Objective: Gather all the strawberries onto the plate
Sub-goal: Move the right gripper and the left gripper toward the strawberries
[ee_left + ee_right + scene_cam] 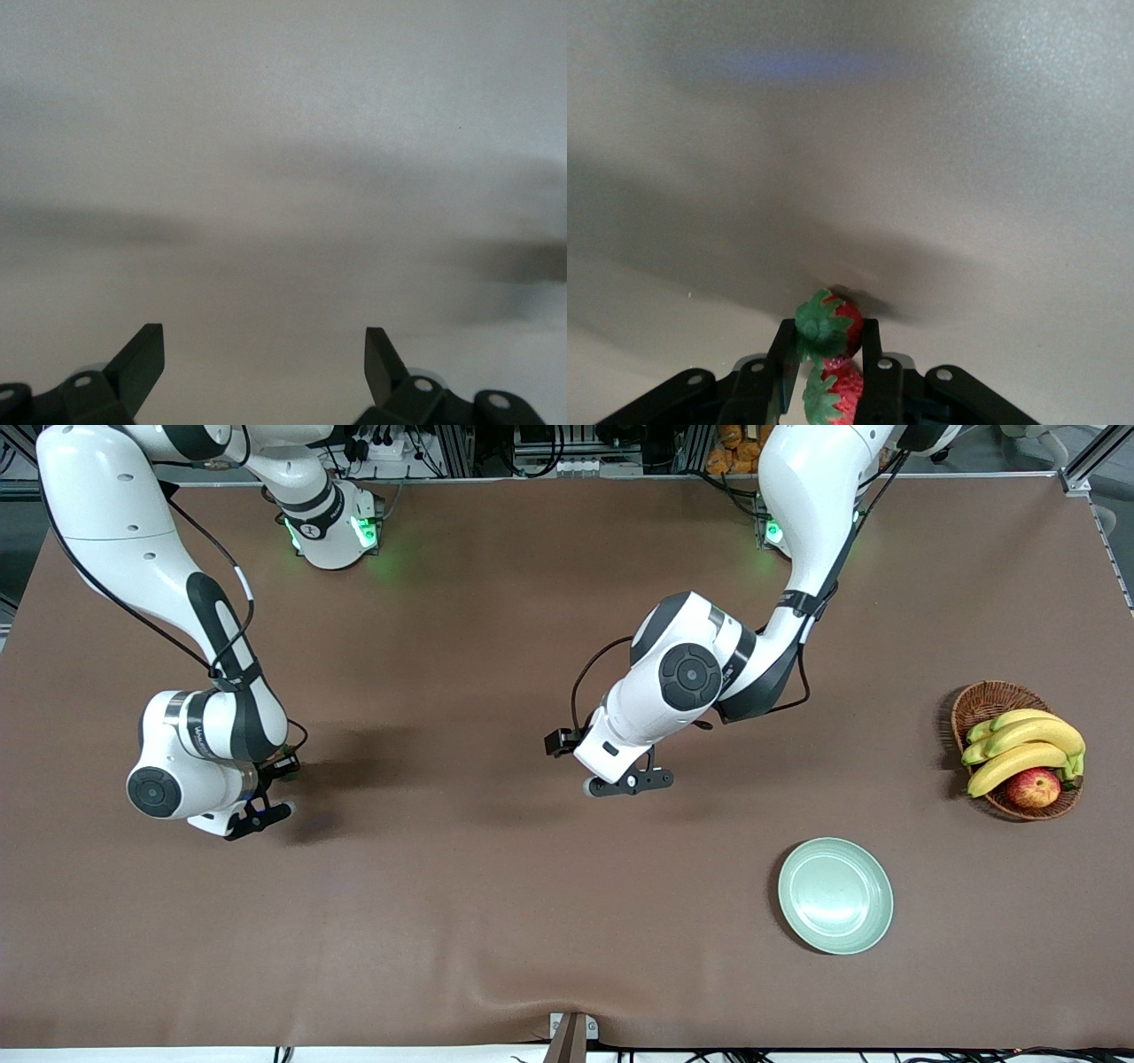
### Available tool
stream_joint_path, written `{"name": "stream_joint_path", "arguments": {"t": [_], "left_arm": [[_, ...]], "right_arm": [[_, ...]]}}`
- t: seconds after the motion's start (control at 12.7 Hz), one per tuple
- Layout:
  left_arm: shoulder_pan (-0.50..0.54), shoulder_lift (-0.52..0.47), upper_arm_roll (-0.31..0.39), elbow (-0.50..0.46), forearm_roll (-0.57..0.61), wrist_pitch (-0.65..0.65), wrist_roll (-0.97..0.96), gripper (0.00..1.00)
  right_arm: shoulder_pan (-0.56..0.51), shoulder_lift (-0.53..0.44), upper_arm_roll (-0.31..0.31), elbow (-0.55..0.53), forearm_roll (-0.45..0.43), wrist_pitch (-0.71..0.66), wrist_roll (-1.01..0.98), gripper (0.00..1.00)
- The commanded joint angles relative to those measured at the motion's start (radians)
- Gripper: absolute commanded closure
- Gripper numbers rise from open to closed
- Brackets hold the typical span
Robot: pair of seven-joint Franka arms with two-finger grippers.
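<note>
1. The right gripper (828,354) is down at the brown table cover (496,886) toward the right arm's end of the table, its black fingers (782,363) pinched in on small red strawberries with green leafy tops (829,326).
2. In the right wrist view two berries show between the fingers, one above the other; whether both are clamped cannot be told.
3. The front view hides these berries under the right wrist.
4. The left gripper (264,359) hangs over bare cloth near the table's middle, its fingers spread wide with nothing between them.
5. The round, shallow, pale mint-green plate (835,895) lies nearer the front camera than the left gripper, toward the left arm's end, holding no berry.
6. A brown wicker basket (992,700) with yellow bananas (1019,746) and a red-yellow apple (1033,787) sits farther from the camera than the plate, near the table's edge at the left arm's end.
</note>
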Motion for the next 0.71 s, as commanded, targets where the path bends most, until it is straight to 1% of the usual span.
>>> {"name": "stream_joint_path", "arguments": {"t": [0.0, 0.16, 0.24, 0.39, 0.47, 0.55, 0.63], "left_arm": [[-0.015, 0.01, 0.012, 0.023, 0.006, 0.003, -0.026, 0.0], [-0.015, 0.01, 0.014, 0.023, 0.006, 0.003, -0.026, 0.0], [-0.015, 0.01, 0.014, 0.023, 0.006, 0.003, -0.026, 0.0], [-0.013, 0.009, 0.014, 0.023, 0.006, 0.003, -0.026, 0.0], [-0.013, 0.009, 0.015, 0.023, 0.004, 0.003, -0.026, 0.0], [-0.012, 0.009, 0.015, 0.023, 0.004, 0.003, -0.026, 0.0], [-0.009, 0.007, 0.015, 0.024, 0.003, 0.005, -0.028, 0.0]], "right_arm": [[0.002, -0.008, 0.001, -0.001, 0.002, 0.056, -0.026, 0.88], [0.002, -0.008, 0.004, 0.022, 0.019, 0.108, -0.022, 0.98], [0.006, -0.008, 0.006, 0.041, 0.051, 0.118, -0.021, 0.98], [0.033, -0.015, 0.017, 0.08, 0.155, 0.121, -0.023, 0.98], [0.049, -0.013, 0.039, 0.097, 0.218, 0.121, -0.021, 0.98], [0.08, -0.011, 0.041, 0.101, 0.275, 0.122, -0.018, 0.98], [0.129, -0.013, 0.041, 0.109, 0.351, 0.122, -0.018, 1.0]]}}
